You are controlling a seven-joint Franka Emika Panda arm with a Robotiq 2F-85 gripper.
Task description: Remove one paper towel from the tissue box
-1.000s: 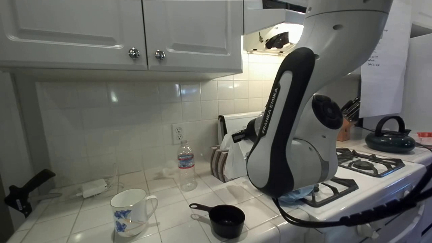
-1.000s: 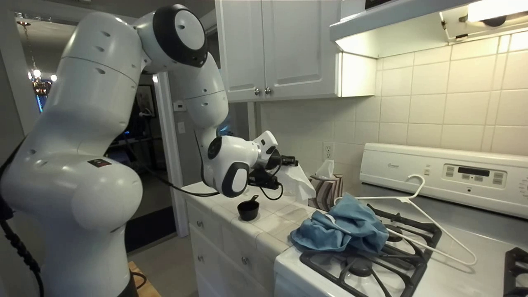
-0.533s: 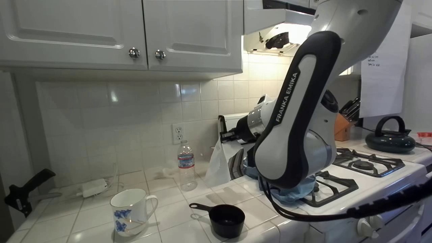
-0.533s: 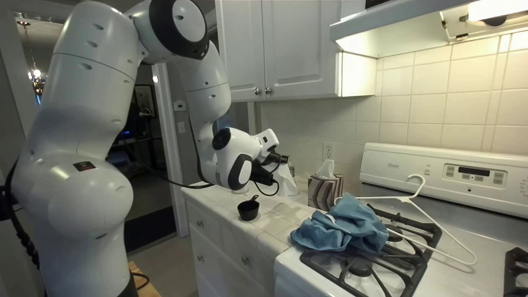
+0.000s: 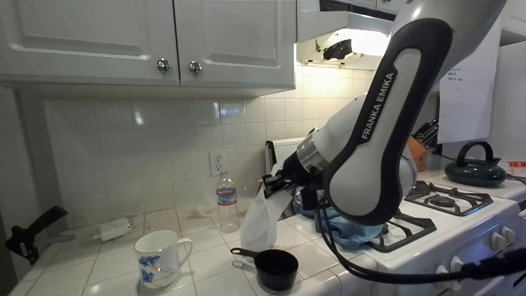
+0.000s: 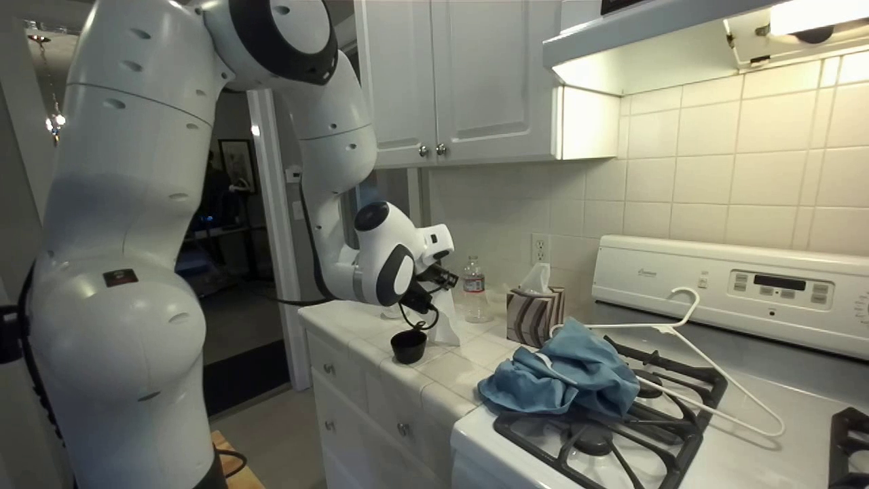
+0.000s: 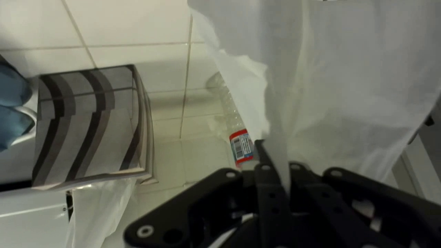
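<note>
"Over the counter (image 5: 218, 275), where's the paper towel (image 5: 261, 224)?"
"Pinched by the end effector (image 5: 268, 186), hanging lengthwise below it, well apart from the tissue box (image 6: 533, 318) near the back edge."
"So lowering probably comes next."

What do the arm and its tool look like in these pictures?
The arm is white, with rounded segments and black trim; white "FRANKA EMIKA" lettering runs along one link. A silver metal collar sits before the tool, which is black, with angular jointed linkages and pale round bolt heads. Black cables run off the arm.
</note>
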